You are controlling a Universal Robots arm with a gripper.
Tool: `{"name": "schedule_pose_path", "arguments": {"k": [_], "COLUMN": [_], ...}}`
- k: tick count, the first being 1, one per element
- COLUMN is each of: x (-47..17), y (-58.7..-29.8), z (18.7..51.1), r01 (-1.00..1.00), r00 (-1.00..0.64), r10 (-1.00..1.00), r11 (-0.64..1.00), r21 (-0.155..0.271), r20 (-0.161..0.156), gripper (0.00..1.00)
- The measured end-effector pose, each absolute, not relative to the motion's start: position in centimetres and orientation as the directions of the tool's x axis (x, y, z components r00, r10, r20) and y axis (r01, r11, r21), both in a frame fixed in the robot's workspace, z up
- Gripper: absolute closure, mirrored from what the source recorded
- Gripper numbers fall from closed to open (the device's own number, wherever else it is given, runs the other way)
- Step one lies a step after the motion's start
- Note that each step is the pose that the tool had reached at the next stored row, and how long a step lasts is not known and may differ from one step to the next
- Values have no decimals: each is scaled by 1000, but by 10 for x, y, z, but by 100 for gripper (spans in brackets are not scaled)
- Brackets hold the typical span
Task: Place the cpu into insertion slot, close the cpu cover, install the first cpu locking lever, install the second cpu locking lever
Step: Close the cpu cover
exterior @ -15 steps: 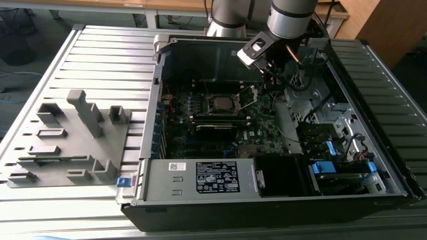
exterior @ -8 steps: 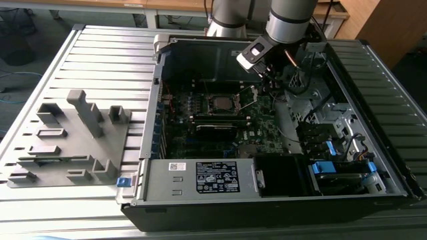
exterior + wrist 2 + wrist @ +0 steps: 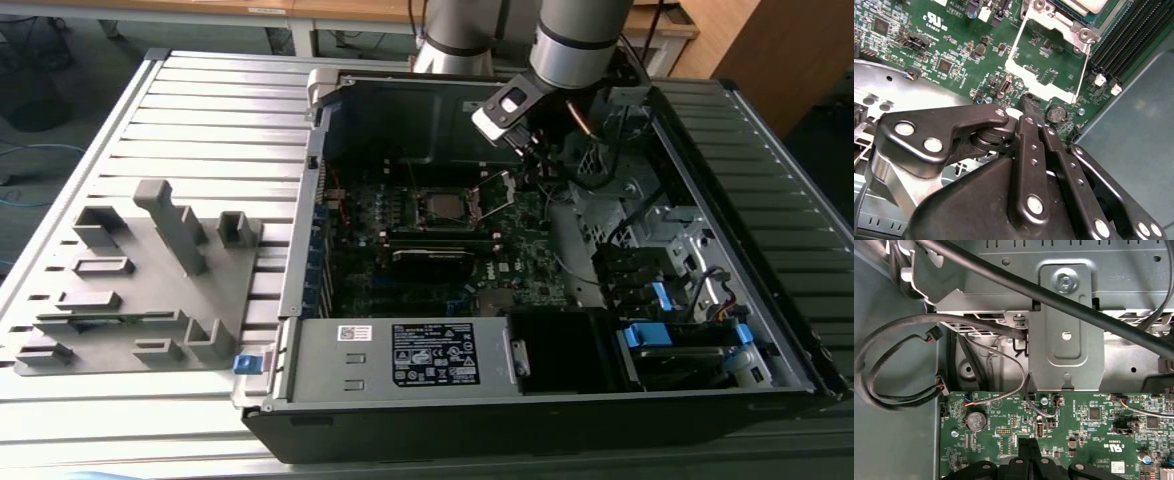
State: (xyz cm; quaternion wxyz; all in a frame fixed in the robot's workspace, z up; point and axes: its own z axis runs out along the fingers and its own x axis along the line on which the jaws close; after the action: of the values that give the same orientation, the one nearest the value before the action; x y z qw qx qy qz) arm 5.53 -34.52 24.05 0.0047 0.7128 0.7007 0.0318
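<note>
The cpu cover [image 3: 1021, 69], a thin, stiff, light hinged frame, stood open; I judged its free edge, beside my closed, empty tool [image 3: 1029, 104], the best hold.

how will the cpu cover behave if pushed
It would probably swing rather than slide: the cpu cover is open and hinged along one edge. Thin bars round a cut-out middle suggest it is light and may flex. Its shiny metal could let the gripper slip.

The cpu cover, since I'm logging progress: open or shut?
Open: the cpu cover stands swung back on its hinge, leaving the cpu bare.
</note>
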Motion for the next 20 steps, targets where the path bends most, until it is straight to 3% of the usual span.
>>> {"name": "schedule_pose_path", "arguments": {"k": [20], "x": [28], "y": [-340], "z": [237], "r01": [998], "r00": [18], "r10": [999], "r11": [-20], "r21": [51], "r20": [40], "gripper": [89]}}
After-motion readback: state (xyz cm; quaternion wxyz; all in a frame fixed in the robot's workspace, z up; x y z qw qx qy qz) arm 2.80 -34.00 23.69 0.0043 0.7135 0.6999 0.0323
